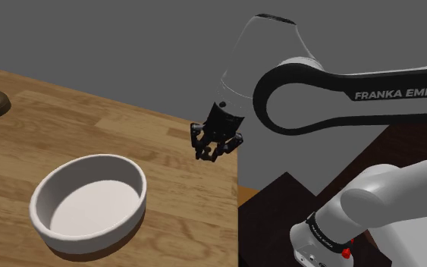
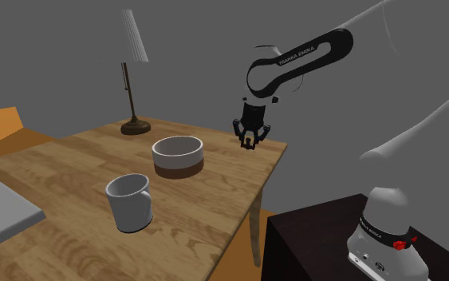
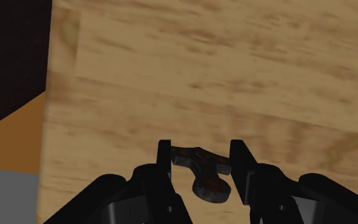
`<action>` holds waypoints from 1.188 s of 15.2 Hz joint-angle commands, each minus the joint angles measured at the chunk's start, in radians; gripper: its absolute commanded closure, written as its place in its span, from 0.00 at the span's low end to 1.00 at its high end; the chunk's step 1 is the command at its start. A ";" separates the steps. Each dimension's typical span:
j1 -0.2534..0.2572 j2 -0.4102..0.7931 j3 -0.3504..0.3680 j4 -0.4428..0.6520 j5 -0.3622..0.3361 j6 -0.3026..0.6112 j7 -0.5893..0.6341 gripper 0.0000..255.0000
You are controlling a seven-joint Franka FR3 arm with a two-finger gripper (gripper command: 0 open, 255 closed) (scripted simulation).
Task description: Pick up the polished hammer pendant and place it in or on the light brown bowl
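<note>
Beside the bowl (image 1: 90, 160), out toward the table's (image 1: 136, 125) corner edge: gripper (image 1: 216, 153) hangs just over the wood, well apart from the bowl.

Fingers clamped on the hammer pendant (image 3: 203, 169), a dark piece lying crosswise between them. It looks held off the tabletop, probably so it can travel without dragging.

Bowl sits upright with its mouth open, ready to receive. Lift judged still under way, carry to the bowl not yet made.

Mug (image 2: 129, 202) and lamp (image 2: 133, 73) flank the bowl on other sides, likely off the direct path.
</note>
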 commanded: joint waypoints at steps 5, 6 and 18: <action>0.003 -0.030 -0.036 0.059 -0.010 -0.090 -0.002 1.00; 0.003 -0.033 -0.041 0.069 -0.012 -0.104 -0.001 1.00; -0.004 -0.052 -0.090 0.211 -0.040 -0.266 0.009 1.00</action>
